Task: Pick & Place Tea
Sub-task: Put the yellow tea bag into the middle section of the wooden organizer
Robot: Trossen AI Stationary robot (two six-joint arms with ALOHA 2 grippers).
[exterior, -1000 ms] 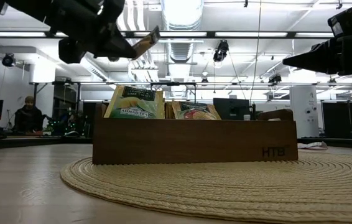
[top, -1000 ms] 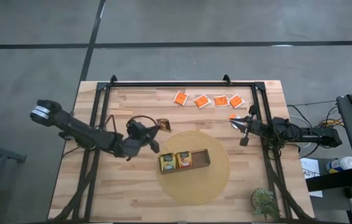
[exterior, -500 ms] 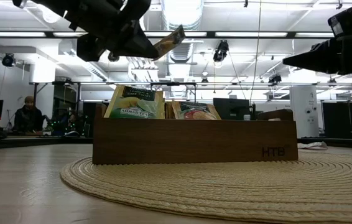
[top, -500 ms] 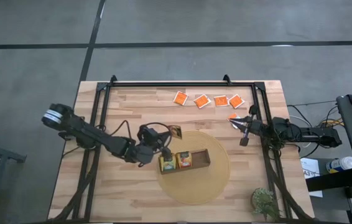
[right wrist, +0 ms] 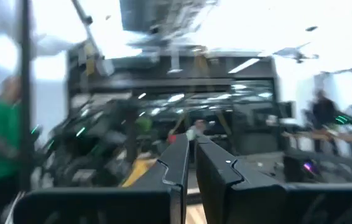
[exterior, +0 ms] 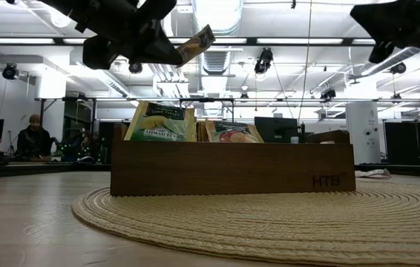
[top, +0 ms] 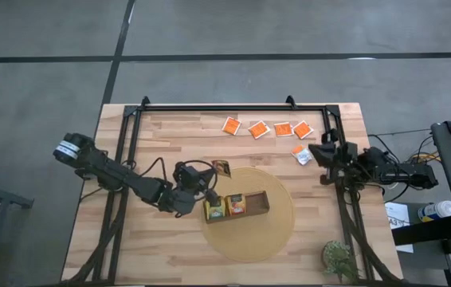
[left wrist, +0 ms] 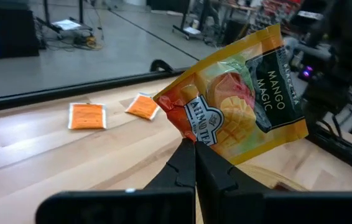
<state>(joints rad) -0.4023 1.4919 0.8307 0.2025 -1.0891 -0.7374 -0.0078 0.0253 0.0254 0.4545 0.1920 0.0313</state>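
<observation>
Tea sachet (left wrist: 238, 99), yellow-orange with a dark label, is pinched tilted in the clamped left gripper (top: 209, 177) above the wooden tray's (top: 259, 209) left end. The right gripper (top: 318, 151), fingers pressed together and empty, is raised beside one orange sachet (top: 301, 155).

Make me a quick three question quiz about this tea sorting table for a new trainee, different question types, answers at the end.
1. True or false: the left gripper has its jaws shut on a yellow-orange mango sachet.
2. How many bright orange sachets lie in the row near the table's far edge? A two, B four, C six.
3. Fill in: the wooden tray stands on a round woven ____.

Key
1. True.
2. B; a fifth sachet lies apart, by the right gripper.
3. Mat.
</observation>
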